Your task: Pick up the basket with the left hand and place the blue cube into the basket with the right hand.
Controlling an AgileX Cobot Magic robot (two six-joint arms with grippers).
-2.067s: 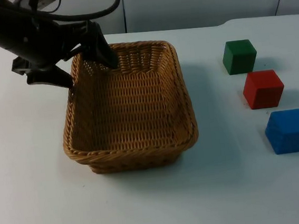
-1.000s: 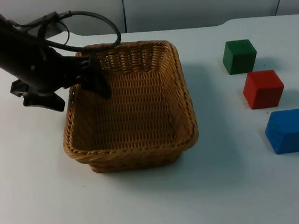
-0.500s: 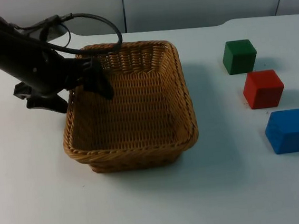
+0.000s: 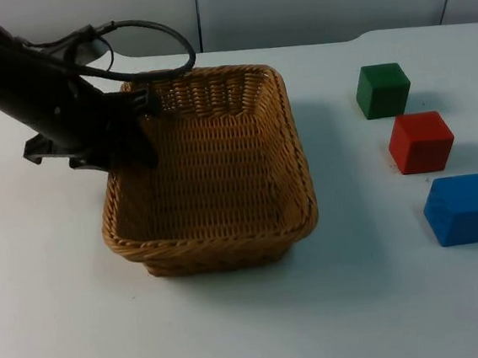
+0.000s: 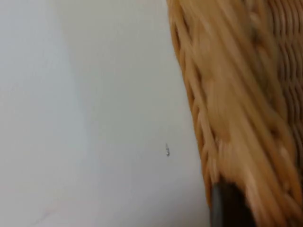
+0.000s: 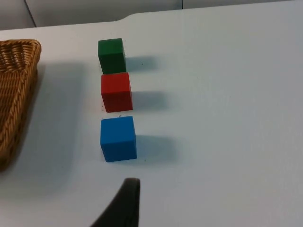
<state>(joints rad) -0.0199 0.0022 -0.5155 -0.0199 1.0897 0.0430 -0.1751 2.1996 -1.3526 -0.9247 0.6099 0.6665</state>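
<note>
Left gripper (image 4: 125,143) has closed onto woven basket (image 4: 227,231) rim.

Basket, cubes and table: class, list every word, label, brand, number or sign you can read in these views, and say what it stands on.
None: no readable text anywhere.
The wicker basket is plain weave.
The green cube, red cube and blue cube have blank faces.
The white table carries no markings, nor does the left gripper at the basket's rim.
</note>
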